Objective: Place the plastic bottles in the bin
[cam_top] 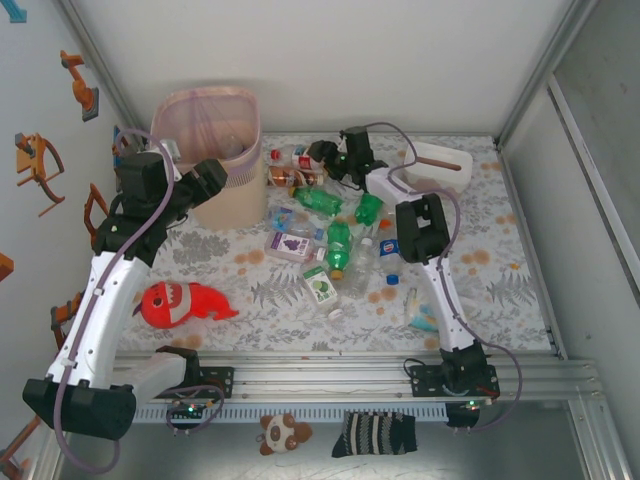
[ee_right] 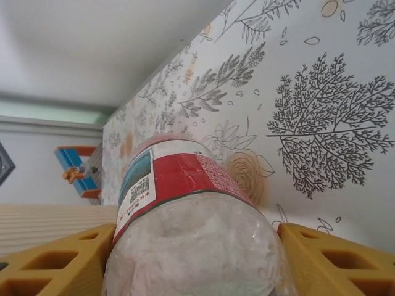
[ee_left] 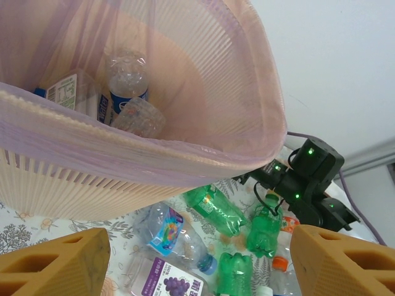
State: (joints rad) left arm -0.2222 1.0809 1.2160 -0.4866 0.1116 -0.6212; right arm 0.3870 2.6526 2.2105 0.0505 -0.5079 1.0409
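Right gripper [ee_right: 196, 237] brackets the clear, red-labelled plastic bottle [ee_right: 179, 185], lower centre; its long axis runs up-frame; you cannot tell if it's clamped.

The whole table [cam_top: 500, 290] is viewed from above and behind the arm bases, angled down and forward. From the left wrist, the bin [ee_left: 123, 145] is looked into at close range, with the green bottles [ee_left: 213, 206] beyond it; both are shared with the top view. From the right wrist, a red-labelled bottle [ee_right: 179, 179] is seen very near, low along the table.
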